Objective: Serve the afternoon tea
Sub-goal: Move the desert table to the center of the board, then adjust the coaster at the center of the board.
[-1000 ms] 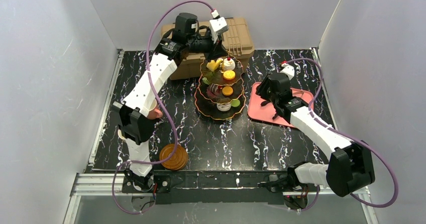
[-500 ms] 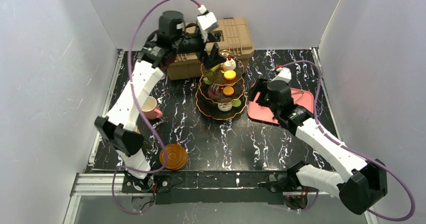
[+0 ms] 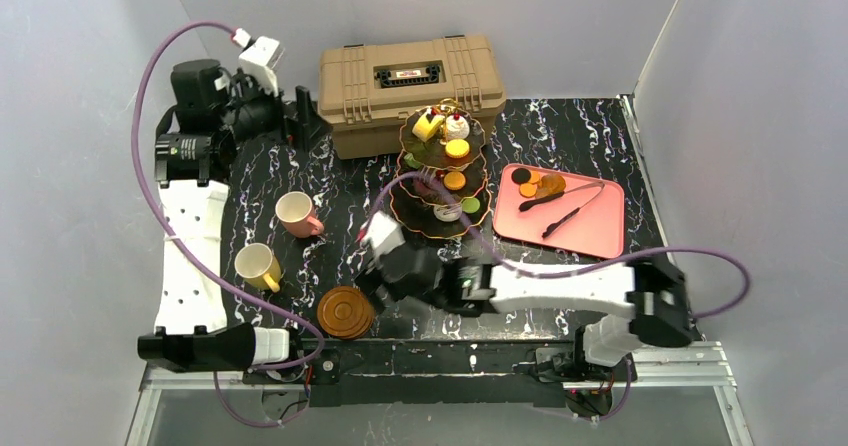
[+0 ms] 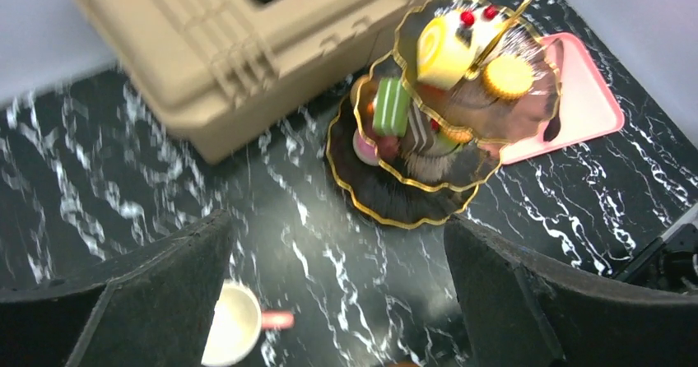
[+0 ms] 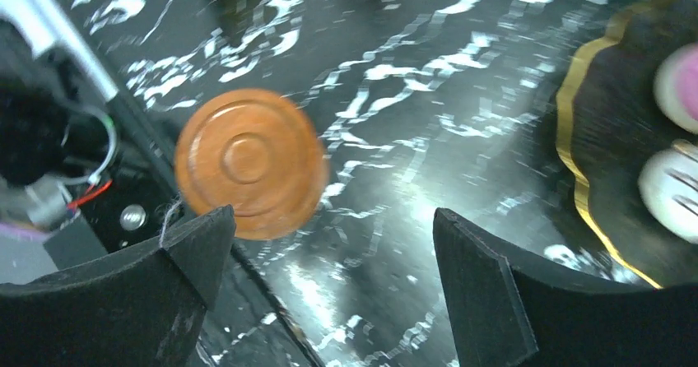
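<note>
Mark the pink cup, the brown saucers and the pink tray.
pink cup (image 3: pixel 294 211): top external view, middle of its opening.
brown saucers (image 3: pixel 345 312): top external view, centre of the top saucer.
pink tray (image 3: pixel 601 234): top external view, bare near-right floor.

The surface is black marble veined in white. At the centre of the frame, the stand is black with gold scalloped rims and carries yellow, orange, green and pink pastries. At the left are a pink cup and a yellow cup, with ringed warm-brown saucers lower down; the toolbox at the top is tan, and the tray at the right is salmon pink.
</note>
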You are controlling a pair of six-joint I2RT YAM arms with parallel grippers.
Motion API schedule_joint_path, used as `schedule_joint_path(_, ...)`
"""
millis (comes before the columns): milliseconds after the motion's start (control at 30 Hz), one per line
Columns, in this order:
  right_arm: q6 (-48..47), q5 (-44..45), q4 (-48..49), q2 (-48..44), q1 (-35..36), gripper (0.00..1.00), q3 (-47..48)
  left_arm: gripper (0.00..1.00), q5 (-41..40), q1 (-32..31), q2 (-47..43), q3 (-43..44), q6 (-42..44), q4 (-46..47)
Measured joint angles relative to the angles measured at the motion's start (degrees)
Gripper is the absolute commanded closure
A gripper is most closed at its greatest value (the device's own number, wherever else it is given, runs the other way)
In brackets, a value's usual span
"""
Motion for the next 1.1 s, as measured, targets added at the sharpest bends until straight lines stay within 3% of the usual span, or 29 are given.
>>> schedule_joint_path(200,-8.6,-2.0,4.5,16.9,9.3,0.02,6.8,0.02,0.0,9.0,-3.3,-8.1,-4.4,-4.2)
schedule_joint_path(367,-11.8,-1.3,7.3,25.5,12.6,0.01,10.2,0.02,0.0,12.2,-4.7,-11.9,-5.4,-5.9)
schedule_joint_path(600,-11.3,1.3,11.4,26.7,11.2,0.03,9.9,0.02,0.1,13.6,-7.5,-12.5,-5.2,-6.7)
schedule_joint_path(1100,-3.8,-0.6,18.9,22.4,2.8,0.14,-1.7,0.02,3.9,13.6,-7.7,-12.5,-8.2,-6.6)
